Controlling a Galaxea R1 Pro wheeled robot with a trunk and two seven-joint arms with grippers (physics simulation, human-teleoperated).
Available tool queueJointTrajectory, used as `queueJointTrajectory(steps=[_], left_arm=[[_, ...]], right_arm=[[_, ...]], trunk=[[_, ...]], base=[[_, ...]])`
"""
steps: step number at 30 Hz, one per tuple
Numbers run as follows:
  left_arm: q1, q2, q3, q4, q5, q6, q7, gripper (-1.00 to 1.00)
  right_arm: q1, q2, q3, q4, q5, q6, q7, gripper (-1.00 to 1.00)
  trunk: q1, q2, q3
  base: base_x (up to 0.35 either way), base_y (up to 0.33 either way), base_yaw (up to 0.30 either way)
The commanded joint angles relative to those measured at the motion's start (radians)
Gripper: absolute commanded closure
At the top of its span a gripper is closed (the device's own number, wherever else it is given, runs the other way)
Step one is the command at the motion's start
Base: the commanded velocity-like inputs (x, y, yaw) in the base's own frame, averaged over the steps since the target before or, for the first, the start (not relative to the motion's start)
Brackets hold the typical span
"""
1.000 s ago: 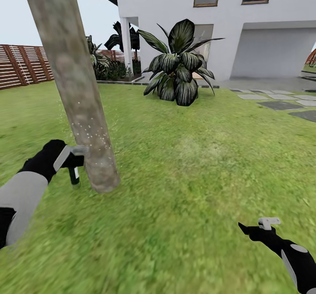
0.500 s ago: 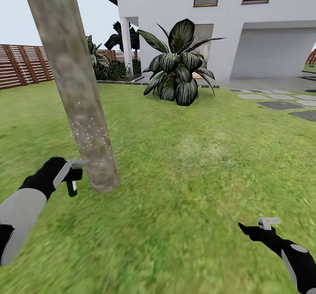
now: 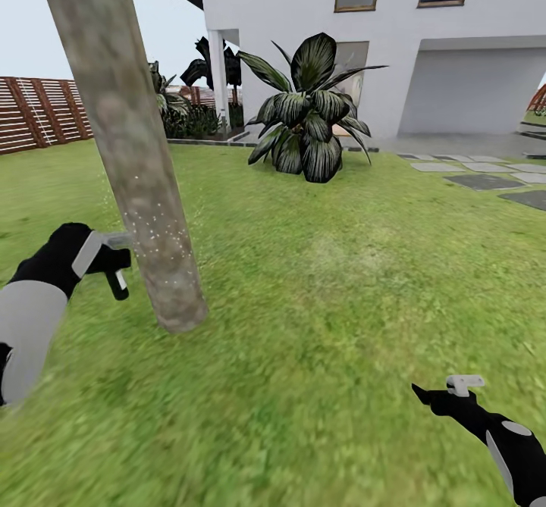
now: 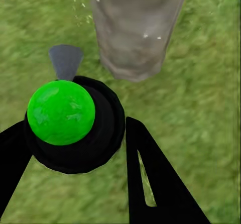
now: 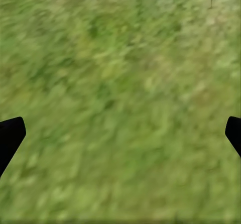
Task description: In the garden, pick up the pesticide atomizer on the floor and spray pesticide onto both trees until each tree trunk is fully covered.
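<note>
One tree trunk, grey-brown and leaning, rises from the garden lawn at the left; tiny white specks dot its lower part. My left gripper is shut on the pesticide atomizer, whose grey head is clear of the trunk's left side a little above the base. In the left wrist view the black atomizer with its green spot sits between my black fingers, its nozzle toward the trunk. My right gripper hangs low at the right, open over bare grass.
A broad-leaved dark bush stands ahead of the white house. The brown slat fence closes the left side. Grey stepping stones lie at the far right. Open lawn spreads right of the trunk.
My left gripper with the atomizer dipped toward the trunk's base, then rose and shifted left along the trunk. The right arm and the view stayed still.
</note>
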Motion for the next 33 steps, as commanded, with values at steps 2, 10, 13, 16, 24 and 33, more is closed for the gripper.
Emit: queueJointTrajectory(steps=[2, 10, 13, 16, 24, 33], left_arm=[[-0.022, 0.001, -0.010, -0.001, 0.009, 0.020, 0.010, 1.00], [0.127, -0.010, -0.013, 0.014, 0.023, -0.052, -0.002, 1.00], [0.193, -0.026, -0.013, 0.016, 0.025, -0.086, -0.004, 1.00], [0.221, -0.039, -0.010, 0.015, 0.025, -0.122, -0.004, 1.00], [0.225, -0.055, -0.010, 0.008, 0.023, -0.129, -0.003, 1.00], [0.254, -0.063, -0.012, 0.004, 0.014, -0.131, 0.001, 1.00]], right_arm=[[-0.001, 0.001, -0.006, -0.002, 0.009, 0.005, 0.008, -1.00], [-0.001, 0.001, -0.006, -0.002, 0.009, 0.005, 0.008, -1.00], [-0.001, 0.001, -0.006, -0.002, 0.009, 0.005, 0.008, -1.00], [-0.001, 0.001, -0.006, -0.002, 0.009, 0.005, 0.008, -1.00], [-0.001, 0.001, -0.006, -0.003, 0.009, 0.005, 0.009, -1.00], [-0.001, 0.001, -0.006, -0.003, 0.009, 0.005, 0.008, -1.00]], trunk=[[0.000, 0.000, -0.001], [0.000, 0.000, -0.001], [0.000, 0.000, -0.001], [0.000, 0.000, -0.001], [0.000, 0.000, -0.001], [0.000, 0.000, -0.001]], base=[[0.000, 0.000, 0.000], [0.000, 0.000, 0.000], [0.000, 0.000, 0.000], [0.000, 0.000, 0.000], [0.000, 0.000, 0.000], [0.162, -0.134, 0.027]])
